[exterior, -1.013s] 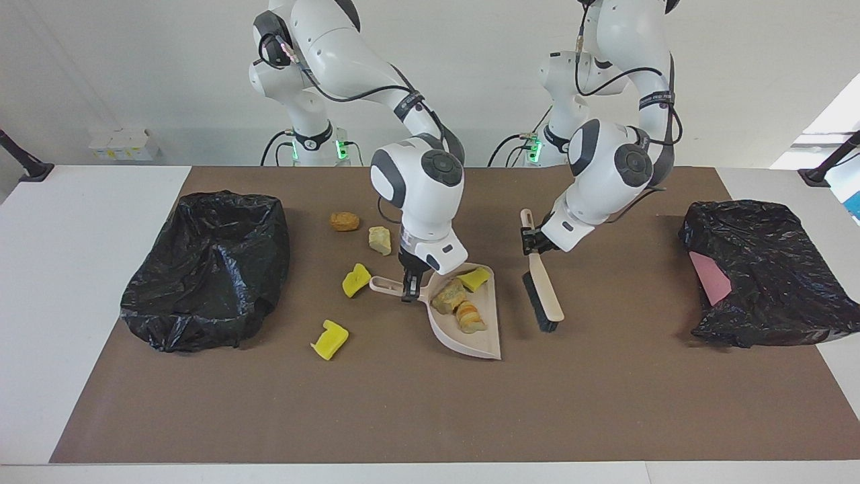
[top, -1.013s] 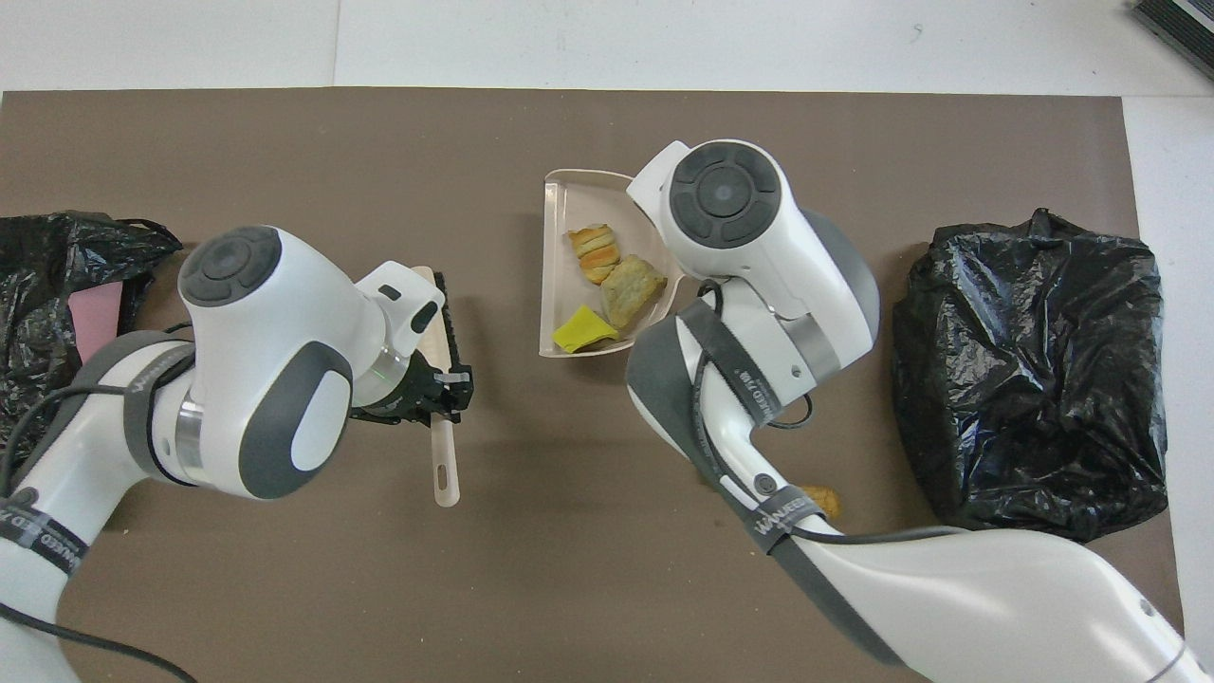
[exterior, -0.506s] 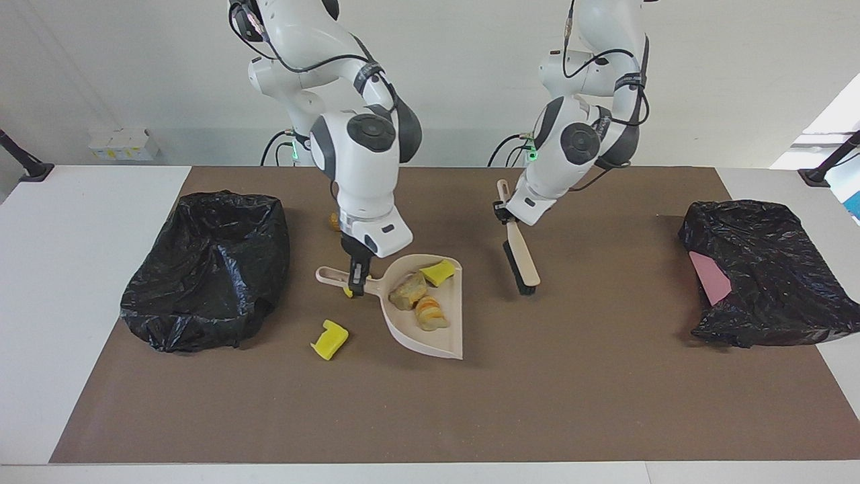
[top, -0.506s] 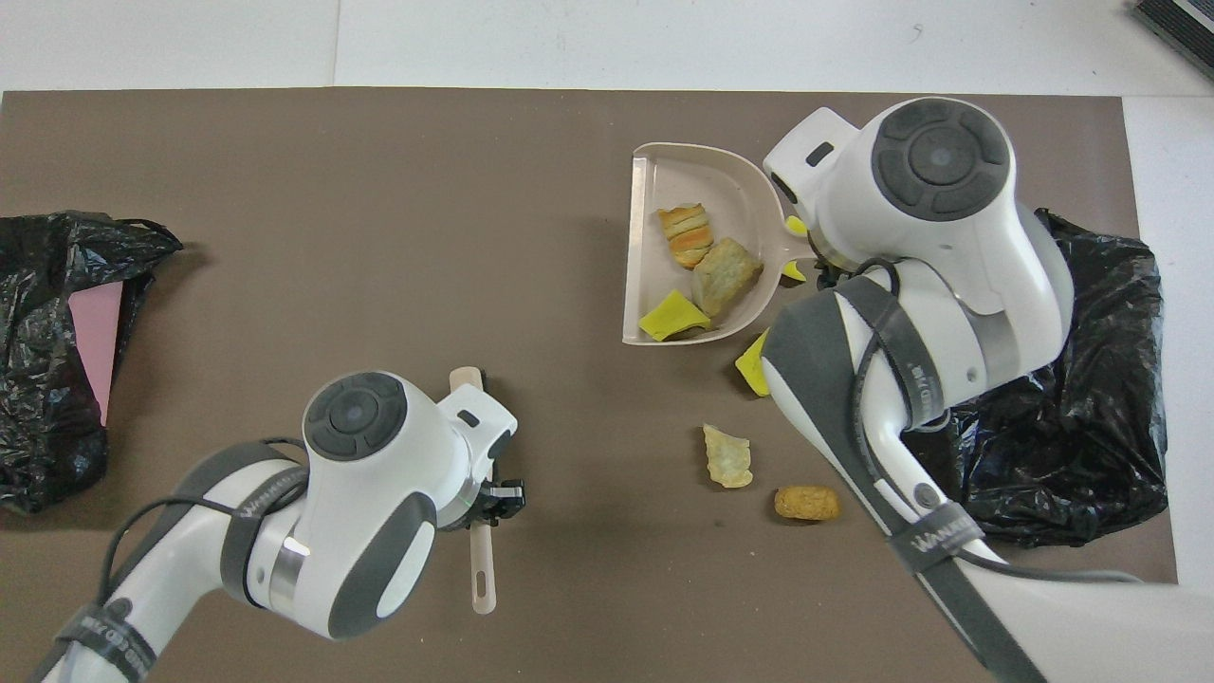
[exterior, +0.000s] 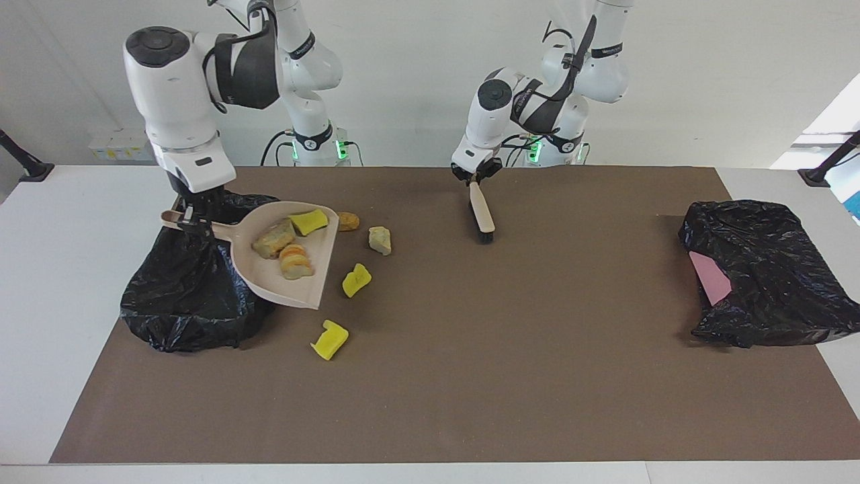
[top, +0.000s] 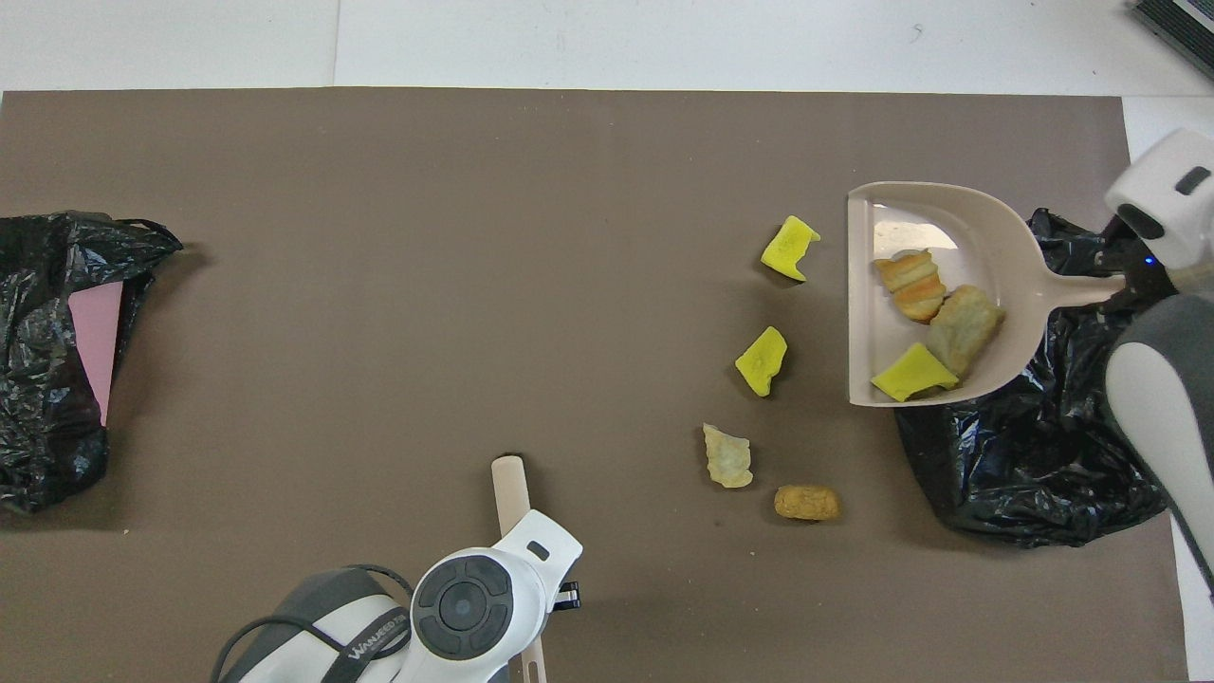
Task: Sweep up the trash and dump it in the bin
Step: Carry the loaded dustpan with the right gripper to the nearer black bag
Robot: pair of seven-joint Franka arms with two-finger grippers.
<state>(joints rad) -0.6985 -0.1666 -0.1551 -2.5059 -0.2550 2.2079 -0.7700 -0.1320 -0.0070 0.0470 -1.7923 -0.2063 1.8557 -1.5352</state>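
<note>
- Yellow spongy and tan bread-like trash [exterior: 293, 261] [top: 934, 327] comes to seven chunks: three in the dustpan, four loose on the mat.
- Inside the pan lie one yellow wedge, one greenish-tan lump and one orange ridged roll.
- Loose pieces: two yellow sponges [exterior: 356, 279] [top: 762, 360], one pale crumbly lump [exterior: 379, 240] [top: 727, 455], one brown nugget [exterior: 348, 220] [top: 807, 503], all beside the bag at the right arm's end.
- One smooth beige plastic dustpan [exterior: 289, 286] [top: 939, 204] hangs raised over the crinkled black bag [exterior: 191, 296] [top: 1029, 465]; the right gripper [exterior: 195, 216] is clamped on its handle.
- One beige brush [exterior: 482, 215] [top: 508, 484] with black bristles rests on the mat at the left gripper [exterior: 476, 176]; I cannot tell how tightly its fingers hold.
- Two black plastic bags in all; the second bag [exterior: 762, 269] [top: 52, 351], showing something pink, sits at the left arm's end.
- One brown mat [exterior: 470, 376] [top: 427, 237] covers the white worktop [exterior: 60, 302]; a plain pale wall stands at the robots' end.
</note>
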